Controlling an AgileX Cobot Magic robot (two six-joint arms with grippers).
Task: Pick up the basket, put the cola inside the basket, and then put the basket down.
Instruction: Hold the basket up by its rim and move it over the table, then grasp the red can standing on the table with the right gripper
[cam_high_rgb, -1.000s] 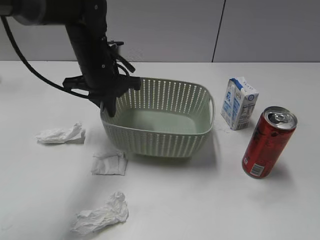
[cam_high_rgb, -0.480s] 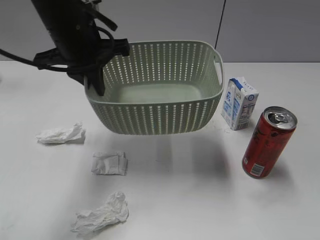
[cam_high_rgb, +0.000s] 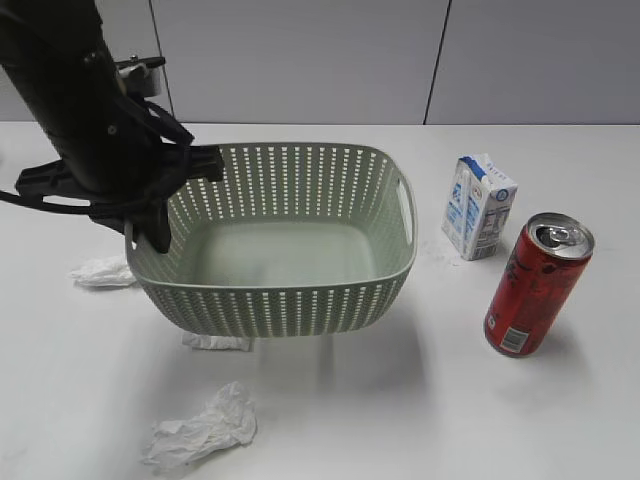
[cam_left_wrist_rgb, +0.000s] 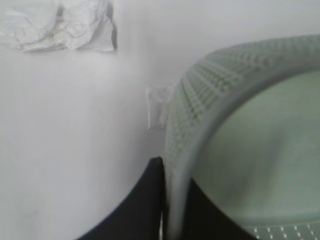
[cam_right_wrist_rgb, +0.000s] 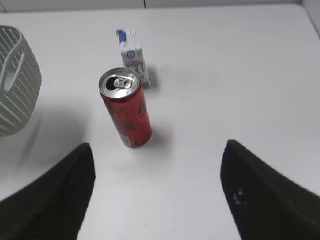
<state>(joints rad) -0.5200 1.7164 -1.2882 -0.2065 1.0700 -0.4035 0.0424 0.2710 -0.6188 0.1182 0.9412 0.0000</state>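
The pale sage-green basket (cam_high_rgb: 290, 300) hangs above the table, left of centre, empty. My left gripper (cam_high_rgb: 155, 235) is shut on its left rim, one finger outside and one inside the wall. In the left wrist view the gripper (cam_left_wrist_rgb: 172, 175) pinches the basket rim (cam_left_wrist_rgb: 210, 85). The cola (cam_high_rgb: 537, 285), a dark-red can with a silver top, stands upright on the table at the right. My right gripper (cam_right_wrist_rgb: 158, 146) is open and empty above the table, with the cola (cam_right_wrist_rgb: 127, 107) ahead of it and the basket edge (cam_right_wrist_rgb: 15, 80) at far left.
A blue-and-white carton (cam_high_rgb: 478, 207) stands behind the cola, also in the right wrist view (cam_right_wrist_rgb: 132, 55). Crumpled tissues lie at front left (cam_high_rgb: 200, 428), left (cam_high_rgb: 100, 270) and partly under the basket (cam_high_rgb: 215, 342). A tissue shows in the left wrist view (cam_left_wrist_rgb: 60, 25).
My left gripper has lifted the basket off the table and carried it left and toward the camera. The cola, carton and tissues have not moved.
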